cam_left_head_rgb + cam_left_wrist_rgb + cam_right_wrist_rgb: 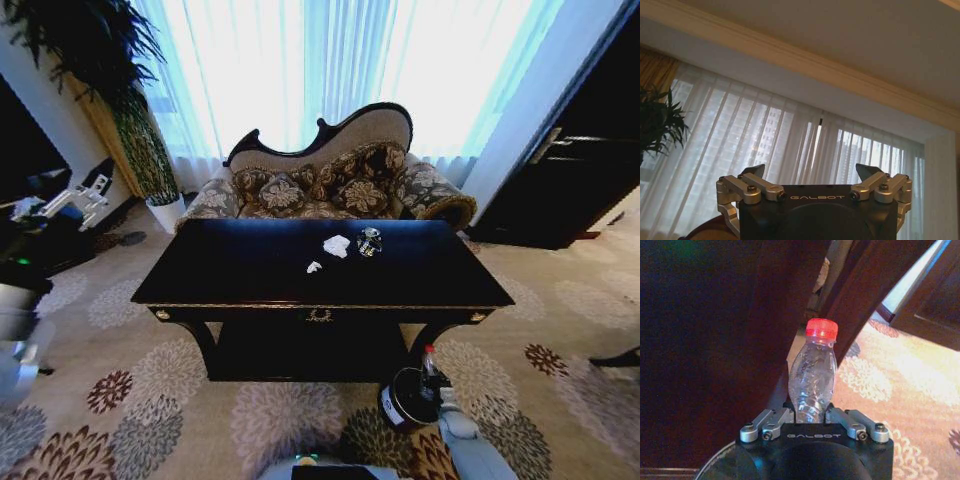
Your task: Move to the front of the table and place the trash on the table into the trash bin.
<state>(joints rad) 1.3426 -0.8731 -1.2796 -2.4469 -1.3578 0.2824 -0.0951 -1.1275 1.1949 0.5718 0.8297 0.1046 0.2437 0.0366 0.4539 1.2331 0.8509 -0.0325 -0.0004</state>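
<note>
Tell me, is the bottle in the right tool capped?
Capped: a red cap sits on the clear bottle that the right tool holds.

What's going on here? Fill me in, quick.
The robot stands in front of the large dark glossy wooden table with gold trim. Its right hand is shut on a clear crumpled plastic bottle with a red cap, held low over the small dark cylindrical trash bin on the carpet by the table's front right leg. White crumpled paper scraps and a small clear shiny piece lie on the tabletop. The left hand is open, raised and pointing toward the curtained window.
</note>
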